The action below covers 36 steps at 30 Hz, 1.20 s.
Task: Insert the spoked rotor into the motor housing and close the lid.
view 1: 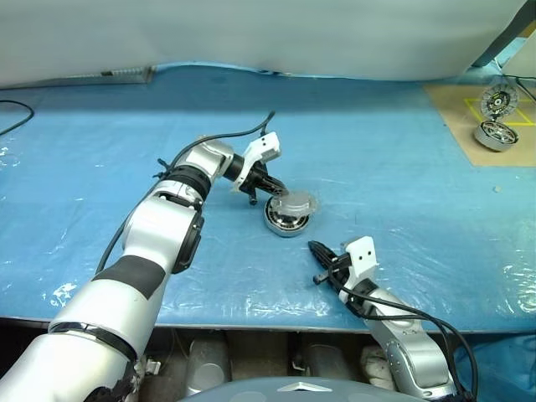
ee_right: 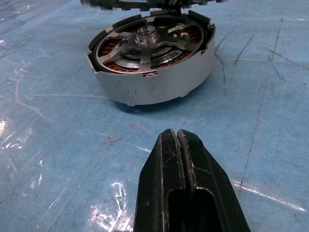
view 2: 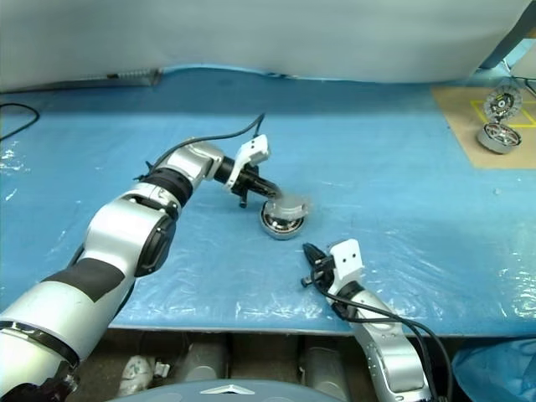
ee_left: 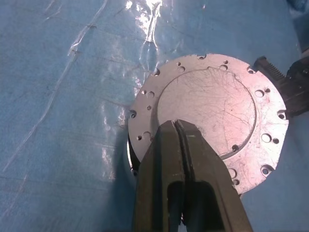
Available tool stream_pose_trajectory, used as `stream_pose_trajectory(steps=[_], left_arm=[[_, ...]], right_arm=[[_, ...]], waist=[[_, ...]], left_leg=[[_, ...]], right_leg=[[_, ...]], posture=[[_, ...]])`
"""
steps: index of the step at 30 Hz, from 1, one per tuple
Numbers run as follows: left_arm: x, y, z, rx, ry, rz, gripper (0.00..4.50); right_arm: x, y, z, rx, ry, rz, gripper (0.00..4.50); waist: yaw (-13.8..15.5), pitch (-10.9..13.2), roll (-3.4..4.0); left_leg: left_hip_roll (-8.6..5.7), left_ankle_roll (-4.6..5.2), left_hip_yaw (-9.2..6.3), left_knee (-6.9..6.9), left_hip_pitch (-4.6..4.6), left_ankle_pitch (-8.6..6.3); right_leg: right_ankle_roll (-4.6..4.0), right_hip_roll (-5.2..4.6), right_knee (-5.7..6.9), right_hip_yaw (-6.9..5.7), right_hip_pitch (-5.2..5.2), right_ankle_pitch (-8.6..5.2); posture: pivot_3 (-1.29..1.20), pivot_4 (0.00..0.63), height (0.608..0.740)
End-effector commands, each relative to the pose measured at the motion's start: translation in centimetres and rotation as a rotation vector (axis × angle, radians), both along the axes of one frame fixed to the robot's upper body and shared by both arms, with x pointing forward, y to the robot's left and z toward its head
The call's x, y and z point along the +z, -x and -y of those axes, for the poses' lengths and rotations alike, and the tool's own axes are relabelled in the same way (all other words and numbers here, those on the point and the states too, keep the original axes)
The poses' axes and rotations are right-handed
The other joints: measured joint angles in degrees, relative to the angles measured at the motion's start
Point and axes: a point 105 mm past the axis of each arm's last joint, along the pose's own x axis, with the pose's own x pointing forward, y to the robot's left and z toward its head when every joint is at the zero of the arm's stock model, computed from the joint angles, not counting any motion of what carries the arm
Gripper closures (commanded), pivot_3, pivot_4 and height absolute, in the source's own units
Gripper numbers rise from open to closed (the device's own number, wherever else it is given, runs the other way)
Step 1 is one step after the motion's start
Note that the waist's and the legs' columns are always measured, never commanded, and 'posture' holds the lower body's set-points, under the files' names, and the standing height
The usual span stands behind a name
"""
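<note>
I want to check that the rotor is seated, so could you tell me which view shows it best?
The right wrist view: the rotor sits in the housing, spokes and hub visible above the copper coils. In the eye views the lid hides it, and the left wrist view shows the lid's grey outer face.

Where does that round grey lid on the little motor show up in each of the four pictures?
Left eye view: the lid is at centre, over the motor housing, under the left gripper.
Right eye view: centre, same spot.
Left wrist view: large plain grey disc.
Right wrist view: dark edge along the top.
Shared landmark: the blue table cover.
</note>
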Motion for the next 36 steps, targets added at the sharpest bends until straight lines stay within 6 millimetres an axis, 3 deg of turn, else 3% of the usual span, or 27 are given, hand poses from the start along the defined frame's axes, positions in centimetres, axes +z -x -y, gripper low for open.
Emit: stream_pose_trajectory(steps=[1,8,13,17,24,31,36], left_arm=[[-0.9,-0.1,-0.3,-0.021,-0.063,0.072,4.46],[-1.6,-0.3,-0.6,-0.019,-0.060,0.135,4.46],[1.6,-0.8,-1.1,-0.003,0.104,0.149,4.46],[3.3,-0.9,-3.6,0.010,0.207,0.152,4.46],[-0.5,1.2,-7.4,0.073,0.269,0.118,4.46],[-2.9,5.5,-6.7,0.353,0.446,0.238,4.46],[-3.2,6.9,-6.2,0.483,0.484,0.273,4.46]], right_arm=[[1.0,-0.3,-0.1,0.003,-0.010,0.043,4.50],[0.9,-0.5,-0.1,0.002,-0.015,0.037,4.50],[0.8,-0.5,-0.1,0.001,-0.012,0.034,4.50],[0.7,-0.3,0.1,0.003,-0.007,0.031,4.50],[0.5,-0.1,0.3,0.022,0.011,0.022,4.50],[0.6,-0.6,0.2,0.054,0.023,0.020,4.50],[0.6,-0.9,0.0,0.080,0.028,0.021,4.50]], waist=[[0.0,0.0,0.00],[0.0,0.0,0.00],[-0.1,0.0,-0.01],[-0.2,0.0,0.00],[-0.3,0.0,0.03],[-0.4,0.0,0.02],[-0.7,0.0,0.03]], left_leg=[[0.00,0.00,0.00,0.00,0.01,0.00],[0.00,0.00,-0.01,0.02,0.06,0.00],[0.00,0.00,-0.01,0.03,0.08,0.00],[0.01,0.00,-0.01,-0.03,0.08,0.00],[0.01,0.00,0.02,-0.18,0.11,0.00],[0.13,0.04,0.07,-0.17,0.02,-0.03],[0.22,0.09,0.16,-0.12,0.05,-0.05]], right_leg=[[0.00,0.00,0.00,0.00,0.00,0.00],[-0.01,-0.02,0.00,-0.01,0.09,0.00],[-0.13,-0.02,0.00,-0.01,0.12,-0.07],[-0.08,0.00,-0.01,-0.01,0.08,-0.04],[-0.17,-0.01,-0.13,0.01,0.11,-0.08],[-0.26,-0.03,-0.18,-0.07,0.09,-0.11],[-0.25,0.02,-0.17,-0.09,0.07,-0.12]], posture=[[0.00,0.150,0.740],[0.00,0.150,0.740],[0.00,0.150,0.740],[0.00,0.150,0.740],[0.00,0.150,0.740],[0.00,0.150,0.740],[0.00,0.150,0.740]])
